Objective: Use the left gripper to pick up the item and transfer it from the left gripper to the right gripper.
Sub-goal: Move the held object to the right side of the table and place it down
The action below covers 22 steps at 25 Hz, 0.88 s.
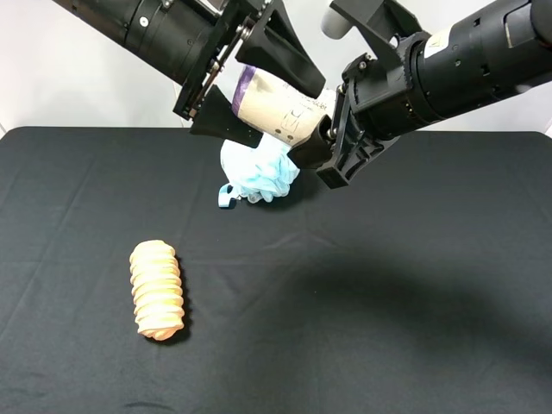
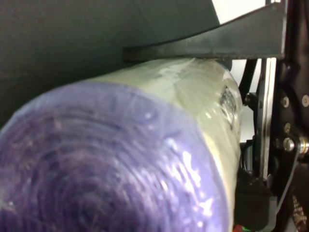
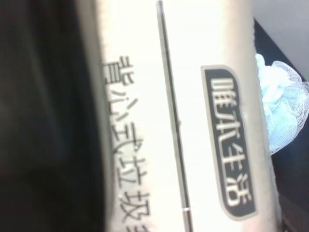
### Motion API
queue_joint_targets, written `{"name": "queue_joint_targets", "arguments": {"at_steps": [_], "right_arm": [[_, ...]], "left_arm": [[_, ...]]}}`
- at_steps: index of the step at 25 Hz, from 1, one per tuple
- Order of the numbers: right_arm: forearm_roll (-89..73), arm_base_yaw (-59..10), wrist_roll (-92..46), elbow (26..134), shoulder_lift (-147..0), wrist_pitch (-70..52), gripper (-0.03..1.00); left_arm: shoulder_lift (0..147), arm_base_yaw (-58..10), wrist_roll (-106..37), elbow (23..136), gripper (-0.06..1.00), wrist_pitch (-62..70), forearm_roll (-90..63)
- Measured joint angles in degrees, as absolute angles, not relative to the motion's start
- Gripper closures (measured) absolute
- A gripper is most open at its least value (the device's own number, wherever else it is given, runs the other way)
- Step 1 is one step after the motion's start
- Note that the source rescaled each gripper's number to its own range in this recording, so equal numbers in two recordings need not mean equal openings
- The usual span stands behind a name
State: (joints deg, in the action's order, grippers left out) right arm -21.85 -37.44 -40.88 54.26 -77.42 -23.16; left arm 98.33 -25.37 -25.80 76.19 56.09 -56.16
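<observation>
— Looking for the roll (image 1: 276, 103): where is it?

— In the air, well above the black table (image 1: 431, 302), between the 2 spread fingers of the left tool (image 1: 287, 115). That tool's wrist view is almost filled by the roll (image 2: 145, 145). A purple end faces back toward the wrist, and the cream label runs away toward the fingertips.

— So the long axis?

— It lies along the left tool's fingers and sticks out past their tips, straight toward the right tool (image 1: 323, 121). That end is the part for the right tool to hold.

— And the right tool?

— It faces that end head-on, with 1 dark finger under the roll. Its wrist view shows mostly the roll (image 3: 193, 96), printed label at very close range. I cannot tell whether its fingers press the roll or stand just off it.

— What does the handover turn on?

— My judgement: the right tool must have a firm hold on the roll as the left tool, already spread, backs away.

— Anything beneath?

— A light-blue pouf (image 1: 259, 172) lies on the table directly below both tools. An orange loaf (image 1: 157, 289) lies well off on the left tool's side.
</observation>
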Motion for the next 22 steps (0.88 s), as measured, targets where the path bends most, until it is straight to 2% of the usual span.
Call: {"name": "queue_joint_targets", "arguments": {"at_steps": [7,22], "right_arm": [[-21.85,-37.44,-40.88,54.26,-77.42,-23.16,0.96],[-21.85,-37.44,-40.88,54.26,-77.42,-23.16,0.96]], "left_arm": [[96.00,-20.13,-25.80,76.19,-0.05,57.98,-55.81],[85.68,-3.89,-25.80,76.19,-0.06,64.16,-51.08]]}}
